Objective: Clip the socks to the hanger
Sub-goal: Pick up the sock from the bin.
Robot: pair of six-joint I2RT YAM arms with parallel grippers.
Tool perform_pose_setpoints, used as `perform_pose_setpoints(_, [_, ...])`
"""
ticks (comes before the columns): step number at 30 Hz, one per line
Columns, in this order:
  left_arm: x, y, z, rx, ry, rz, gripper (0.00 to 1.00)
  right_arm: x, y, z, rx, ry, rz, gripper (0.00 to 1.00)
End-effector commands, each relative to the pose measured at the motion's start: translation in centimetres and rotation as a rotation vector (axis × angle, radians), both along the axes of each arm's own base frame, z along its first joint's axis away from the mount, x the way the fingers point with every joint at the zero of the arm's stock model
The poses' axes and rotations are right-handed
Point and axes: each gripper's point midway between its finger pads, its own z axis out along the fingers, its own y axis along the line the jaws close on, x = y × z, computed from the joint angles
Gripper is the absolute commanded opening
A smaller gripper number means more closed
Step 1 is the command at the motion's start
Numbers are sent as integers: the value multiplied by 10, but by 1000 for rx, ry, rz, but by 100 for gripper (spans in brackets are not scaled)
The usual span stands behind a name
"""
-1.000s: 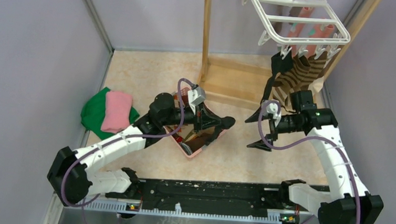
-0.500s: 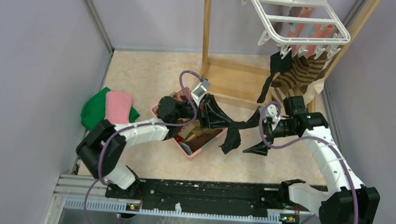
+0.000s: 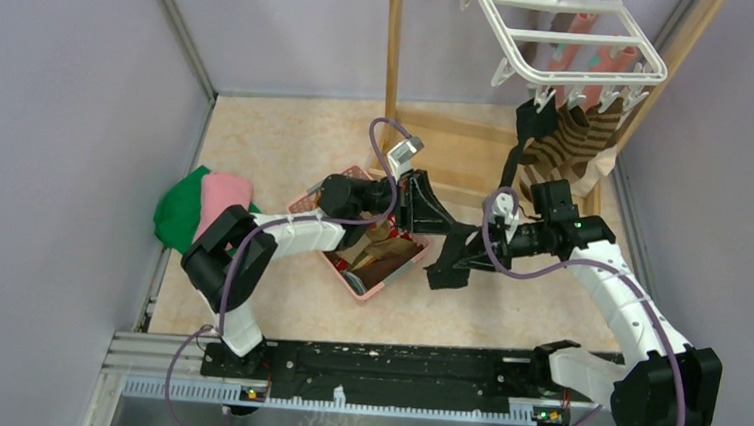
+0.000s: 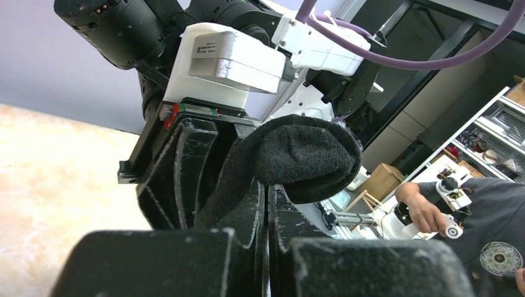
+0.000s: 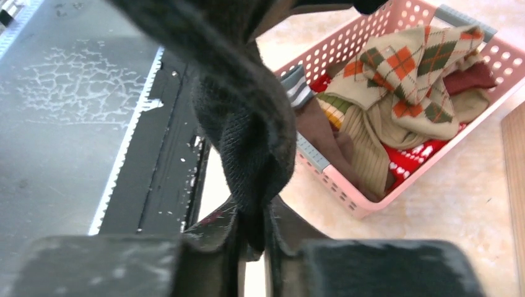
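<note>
Item, near: my right gripper (image 5: pixel 252 230), wide a second ago, now pinching the black sock (image 5: pixel 247 124). My left gripper (image 4: pixel 267 192), pressed together on its other end, beside the basket (image 5: pixel 365 34). Far: hanger (image 3: pixel 566 36) overhead. Sock held two-handed, probably ready for clipping.

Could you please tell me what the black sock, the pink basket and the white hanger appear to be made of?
The black sock: soft knitted fabric with a matte finish; its fine knit texture shows and it folds limply. The pink basket: probably rigid moulded plastic, slightly glossy, with regularly perforated walls. The white hanger: likely smooth plastic, judging by its thin moulded grid bars.
</note>
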Motion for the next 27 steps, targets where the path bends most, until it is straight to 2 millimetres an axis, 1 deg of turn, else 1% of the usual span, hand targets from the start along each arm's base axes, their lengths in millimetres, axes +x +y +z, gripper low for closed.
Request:
perform_pose_setpoints(1, [-15,28,47,-238,-254,36,0,-2,3,12,23,-18,21,1])
perform_pose_setpoints(2, [-8,30,46,-235,-239,64,1,-5,3,15,28,-12,27,0])
perform_pose_setpoints(3, [-2,31,45,-230,-219,89,5,-8,3,19,37,-6,35,0])
perform_pose_setpoints(5, [18,37,42,-214,-173,170,17,-13,4,28,61,18,51,0])
perform_pose_setpoints(7, [37,48,38,-199,-145,256,30,-18,5,33,78,50,61,0])
perform_pose_setpoints(9, [59,64,30,-180,-102,373,47,-20,5,34,86,72,60,0])
perform_pose_setpoints(11, [78,86,23,-175,-80,501,59,-20,5,36,100,92,55,0])
perform_pose_setpoints(12, [84,96,20,-174,-90,554,63,-19,5,39,114,107,52,0])
perform_pose_setpoints(14, [85,111,14,-154,-138,632,72,-16,4,47,147,154,49,0])
perform_pose_setpoints(17, [70,118,3,-106,-296,673,83,-14,0,59,205,249,68,0])
perform_pose_setpoints(19, [56,119,-3,-80,-411,678,87,-15,-2,62,227,313,89,0])
perform_pose_setpoints(21, [35,115,-10,-68,-554,672,91,-14,-3,61,230,322,86,0])
perform_pose_setpoints(23, [16,108,-19,-49,-699,666,94,-12,-2,59,224,307,71,0])
perform_pose_setpoints(25, [-2,96,-33,-31,-847,654,94,-5,-2,54,198,295,41,0])
perform_pose_setpoints(26, [-6,90,-46,6,-900,641,95,-1,-2,52,184,296,24,0])
perform_pose_setpoints(27, [-11,84,-56,25,-943,621,95,3,-2,50,172,299,7,0])
